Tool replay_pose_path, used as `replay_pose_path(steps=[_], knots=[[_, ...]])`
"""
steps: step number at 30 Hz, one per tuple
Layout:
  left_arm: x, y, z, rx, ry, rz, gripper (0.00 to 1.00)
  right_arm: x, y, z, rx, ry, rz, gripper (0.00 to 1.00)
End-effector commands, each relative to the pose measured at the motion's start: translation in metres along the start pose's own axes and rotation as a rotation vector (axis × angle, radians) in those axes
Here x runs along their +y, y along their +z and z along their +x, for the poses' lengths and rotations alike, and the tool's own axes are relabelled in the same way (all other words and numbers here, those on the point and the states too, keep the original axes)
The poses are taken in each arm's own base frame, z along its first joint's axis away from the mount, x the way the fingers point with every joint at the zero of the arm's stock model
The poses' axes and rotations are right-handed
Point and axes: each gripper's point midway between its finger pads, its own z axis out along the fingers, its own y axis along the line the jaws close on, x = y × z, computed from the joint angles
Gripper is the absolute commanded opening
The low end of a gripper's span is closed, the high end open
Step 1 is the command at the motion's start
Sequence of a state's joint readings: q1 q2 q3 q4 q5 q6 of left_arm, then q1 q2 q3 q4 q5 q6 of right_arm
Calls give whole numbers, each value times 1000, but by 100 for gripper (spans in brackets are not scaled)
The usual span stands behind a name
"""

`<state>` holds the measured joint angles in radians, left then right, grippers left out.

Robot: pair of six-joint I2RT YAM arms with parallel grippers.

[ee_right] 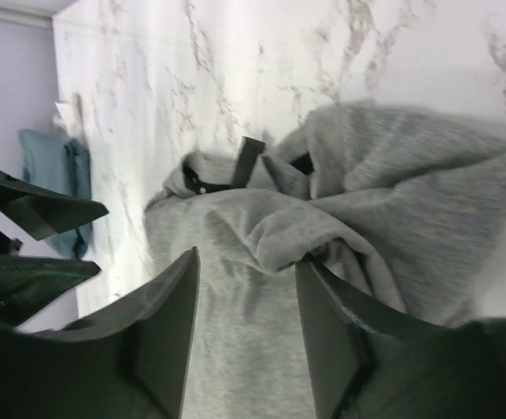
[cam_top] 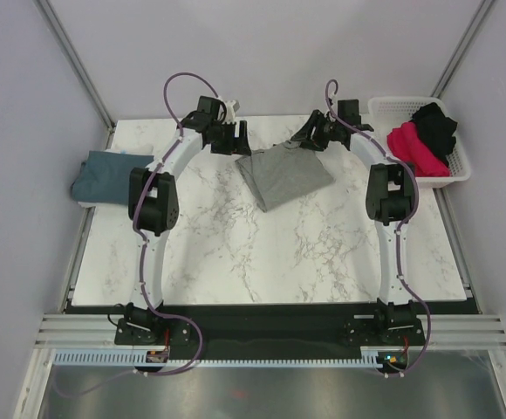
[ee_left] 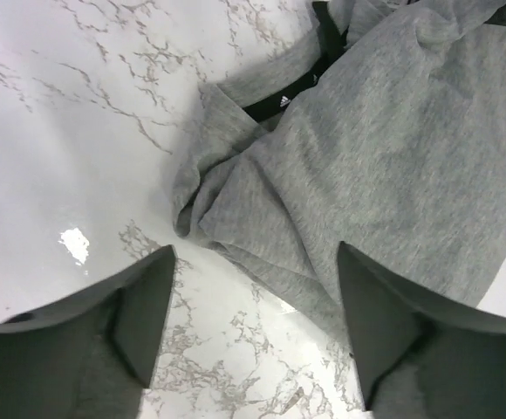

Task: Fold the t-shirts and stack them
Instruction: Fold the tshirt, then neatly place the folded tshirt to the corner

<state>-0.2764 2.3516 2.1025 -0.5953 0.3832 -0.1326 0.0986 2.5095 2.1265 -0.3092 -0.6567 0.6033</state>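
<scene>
A heather grey t-shirt (cam_top: 283,179) lies folded and rumpled at the back middle of the marble table (cam_top: 262,253). Its black neck label (ee_left: 275,103) shows in the left wrist view. My left gripper (cam_top: 235,140) hovers at the shirt's far left corner, open, with bare marble between its fingers (ee_left: 140,319) and the cloth edge (ee_left: 262,188) just ahead. My right gripper (cam_top: 310,135) is open over the bunched far right corner, with grey cloth (ee_right: 244,332) lying under the gap and nothing pinched. A folded teal-blue t-shirt (cam_top: 105,177) rests at the table's left edge.
A white basket (cam_top: 459,171) at the back right holds a magenta-pink shirt (cam_top: 410,147) and a black shirt (cam_top: 436,124). The teal shirt (ee_right: 57,175) and the left gripper's black fingers (ee_right: 26,236) show at the left of the right wrist view.
</scene>
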Motion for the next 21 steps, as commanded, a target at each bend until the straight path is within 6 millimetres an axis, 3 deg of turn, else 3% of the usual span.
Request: replay_pose_path(steps=[1, 4, 5, 8, 9, 10, 11, 14, 21], knots=[[-6, -37, -49, -141, 103, -62, 88, 50, -25, -37, -100, -112, -88, 63], [-17, -55, -44, -139, 35, -37, 95, 64, -48, -45, -127, -139, -101, 67], [-16, -54, -28, -103, 1, -31, 97, 68, -54, -46, -131, -146, -104, 67], [-32, -69, -10, -66, -100, 27, 100, 73, -65, -41, -120, -140, -110, 67], [-32, -65, 12, -15, -149, 41, 100, 69, -65, -35, -106, -125, -104, 67], [-44, -70, 18, 3, -181, 94, 100, 71, -68, -32, -101, -123, -106, 67], [-46, -66, 37, 49, -252, 109, 100, 69, -68, -28, -89, -116, -109, 67], [-56, -59, 55, 95, -365, 184, 100, 62, -64, -11, -42, -82, -114, 67], [-57, -32, 65, 139, -472, 272, 98, 38, -50, 29, 60, 4, -102, 66]])
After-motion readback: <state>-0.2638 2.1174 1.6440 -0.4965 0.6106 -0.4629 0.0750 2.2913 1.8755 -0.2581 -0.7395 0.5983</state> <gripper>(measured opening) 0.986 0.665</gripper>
